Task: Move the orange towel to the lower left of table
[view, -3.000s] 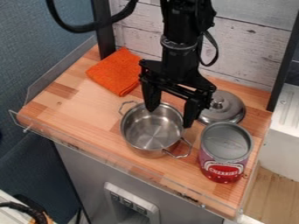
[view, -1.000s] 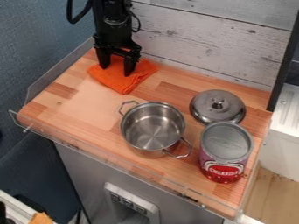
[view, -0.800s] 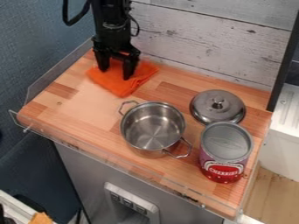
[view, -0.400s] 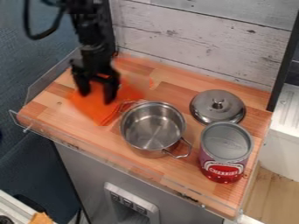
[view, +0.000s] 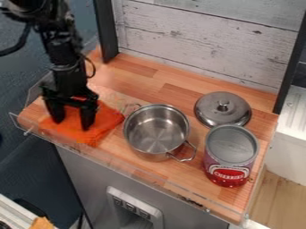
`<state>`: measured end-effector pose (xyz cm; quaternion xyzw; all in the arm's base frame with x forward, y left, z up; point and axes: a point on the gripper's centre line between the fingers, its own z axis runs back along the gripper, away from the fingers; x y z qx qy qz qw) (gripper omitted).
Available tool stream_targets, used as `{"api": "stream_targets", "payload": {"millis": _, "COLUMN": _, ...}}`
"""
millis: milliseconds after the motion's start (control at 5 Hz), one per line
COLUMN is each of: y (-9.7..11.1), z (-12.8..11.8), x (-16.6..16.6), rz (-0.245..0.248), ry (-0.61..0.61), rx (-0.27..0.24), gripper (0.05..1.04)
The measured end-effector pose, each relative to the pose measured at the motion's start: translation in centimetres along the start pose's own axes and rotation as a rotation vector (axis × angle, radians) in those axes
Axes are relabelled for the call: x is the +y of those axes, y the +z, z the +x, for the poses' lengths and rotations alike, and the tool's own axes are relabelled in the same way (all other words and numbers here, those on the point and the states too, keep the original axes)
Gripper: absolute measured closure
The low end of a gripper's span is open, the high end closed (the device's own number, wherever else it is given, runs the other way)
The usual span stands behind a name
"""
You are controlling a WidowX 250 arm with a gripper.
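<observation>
Black arm [view: 64, 62] from upper left, jaws downward, apart, on orange towel [view: 106, 120]

Whitewashed planks [view: 209, 40] rise behind the wooden desk [view: 167, 85]; a blue textured wall [view: 21, 89] stands left, pale wood flooring [view: 272, 199] lower right.

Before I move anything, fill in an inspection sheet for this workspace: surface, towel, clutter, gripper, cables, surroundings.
Surface: wooden table; spills, nothing seen.
Towel: orange towel rumpled at the table's lower left.
Clutter: open pot right of the towel; lid on the table; can upright in front of it.
Gripper: gripper down at the towel, fingers apart.
Cables: black cable looping beside the arm, upper left.
Surroundings: pale boards behind.
</observation>
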<state>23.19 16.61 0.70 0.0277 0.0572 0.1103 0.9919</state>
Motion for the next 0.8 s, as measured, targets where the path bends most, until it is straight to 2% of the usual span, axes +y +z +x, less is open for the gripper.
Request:
{"api": "stream_targets", "payload": {"millis": 200, "y": 0.8, "z": 0.2, "x": 0.2, "rz": 0.012, "ry": 0.008, "rx": -0.027, "gripper": 0.085}}
{"api": "stream_targets", "payload": {"millis": 400, "y": 4.0, "z": 0.7, "x": -0.3, "rz": 0.047, "ry": -0.017, "rx": -0.101, "gripper": 0.085}}
{"api": "stream_targets", "payload": {"millis": 600, "y": 6.5, "z": 0.6, "x": -0.6, "rz": 0.042, "ry": -0.023, "rx": -0.158, "gripper": 0.085}}
{"api": "stream_targets", "payload": {"millis": 800, "y": 7.4, "z": 0.0, "x": -0.8, "rz": 0.027, "ry": -0.035, "rx": -0.158, "gripper": 0.085}}
